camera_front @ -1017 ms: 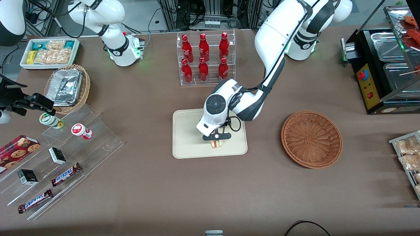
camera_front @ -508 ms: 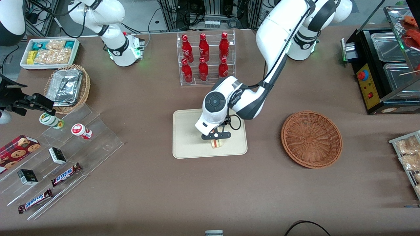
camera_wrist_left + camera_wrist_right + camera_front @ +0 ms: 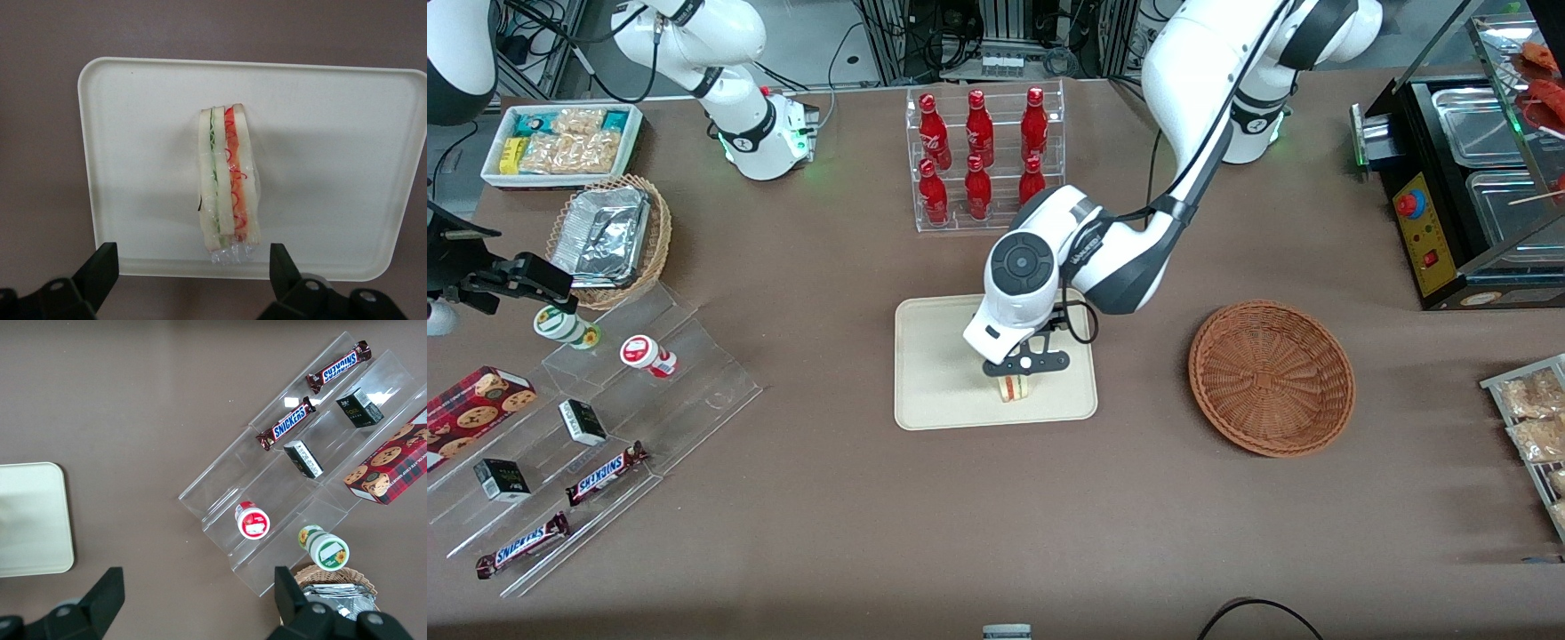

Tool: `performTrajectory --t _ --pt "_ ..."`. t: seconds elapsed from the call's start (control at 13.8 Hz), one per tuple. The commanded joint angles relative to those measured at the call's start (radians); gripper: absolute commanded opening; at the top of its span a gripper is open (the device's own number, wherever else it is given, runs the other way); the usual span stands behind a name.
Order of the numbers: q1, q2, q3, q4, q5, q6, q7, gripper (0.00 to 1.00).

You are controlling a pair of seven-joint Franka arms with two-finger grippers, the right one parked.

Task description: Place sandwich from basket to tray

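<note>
The sandwich (image 3: pixel 1012 388) (image 3: pixel 227 181) stands on its edge on the cream tray (image 3: pixel 934 373) (image 3: pixel 133 133), its green and red filling layers showing between pale bread slices in clear wrap. My left gripper (image 3: pixel 1024 364) (image 3: pixel 192 277) hangs open just above it, fingers (image 3: pixel 100 270) spread wide and clear of the sandwich. The reddish-brown wicker basket (image 3: pixel 1271 377) sits on the table toward the working arm's end, with nothing in it.
A clear rack of red bottles (image 3: pixel 983 156) stands farther from the front camera than the tray. Acrylic steps with snack bars and boxes (image 3: pixel 587 427) and a foil-tray basket (image 3: pixel 609 236) lie toward the parked arm's end. A black food warmer (image 3: pixel 1467 187) stands toward the working arm's end.
The gripper has let go of the sandwich and risen a little above it. The sandwich stays standing on the tray.
</note>
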Motion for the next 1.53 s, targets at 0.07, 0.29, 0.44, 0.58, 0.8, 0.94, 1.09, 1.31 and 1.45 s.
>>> performTrajectory --t 0.07,0.29,0.44,0.58,0.8,0.94,1.09,1.31,1.45 --pt "0.013 -0.063 0.000 -0.006 0.021 -0.078 0.030 1.00" --pt "0.026 -0.115 0.056 -0.013 0.016 -0.186 0.174 1.00" --pt "0.062 -0.149 0.064 -0.013 0.010 -0.270 0.204 1.00" --pt "0.139 -0.187 0.063 -0.015 0.001 -0.307 0.304 1.00" --pt "0.234 -0.256 0.063 -0.024 -0.028 -0.416 0.423 1.00" --pt "0.282 -0.291 0.064 -0.036 -0.028 -0.451 0.500 1.00" --pt "0.329 -0.354 0.064 -0.108 -0.022 -0.454 0.567 1.00" --pt "0.414 -0.422 0.064 -0.177 -0.021 -0.450 0.661 1.00" --pt "0.424 -0.445 0.067 -0.193 -0.012 -0.459 0.667 1.00"
